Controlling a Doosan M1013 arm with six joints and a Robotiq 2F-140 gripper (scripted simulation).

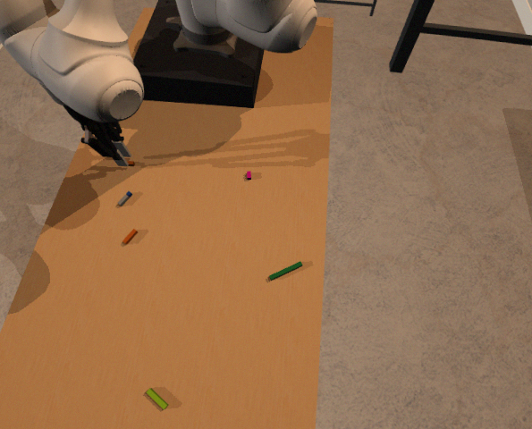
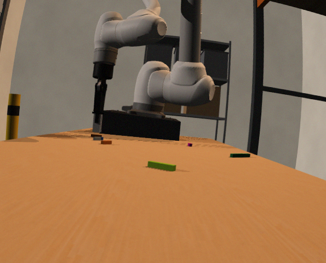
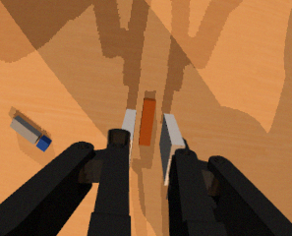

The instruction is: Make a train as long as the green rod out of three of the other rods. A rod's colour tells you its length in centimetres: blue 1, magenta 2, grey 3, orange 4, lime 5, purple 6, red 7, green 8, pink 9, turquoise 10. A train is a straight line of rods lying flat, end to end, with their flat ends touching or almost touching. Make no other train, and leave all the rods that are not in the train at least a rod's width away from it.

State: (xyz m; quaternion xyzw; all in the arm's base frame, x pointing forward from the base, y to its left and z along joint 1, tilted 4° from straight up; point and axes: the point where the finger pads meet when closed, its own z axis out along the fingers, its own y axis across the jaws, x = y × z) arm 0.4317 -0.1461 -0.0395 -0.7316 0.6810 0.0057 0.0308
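Observation:
My gripper (image 1: 122,158) (image 2: 97,127) (image 3: 147,127) is open to a narrow gap. It hangs just above an orange rod (image 1: 130,163) (image 2: 96,135) (image 3: 147,121) that lies flat in shadow at the table's far left. In the wrist view the rod shows between the fingertips with a gap on each side. A grey rod (image 1: 122,199) (image 2: 96,138) (image 3: 26,130) lies with a blue rod (image 1: 128,193) (image 3: 45,144) at its end. A second orange rod (image 1: 130,236) (image 2: 106,142) lies nearer. The green rod (image 1: 284,270) (image 2: 240,155) lies at the right, a magenta rod (image 1: 248,174) (image 2: 189,144) farther back, and a lime rod (image 1: 156,398) (image 2: 161,165) at the near end.
The rods lie on a long wooden table (image 1: 210,323) (image 2: 157,221). The arm's black base (image 1: 196,73) (image 2: 140,124) stands at its far end, close behind the gripper. The table's left edge runs near the gripper. A yellow post (image 2: 13,115) and a black frame (image 1: 409,37) stand off the table.

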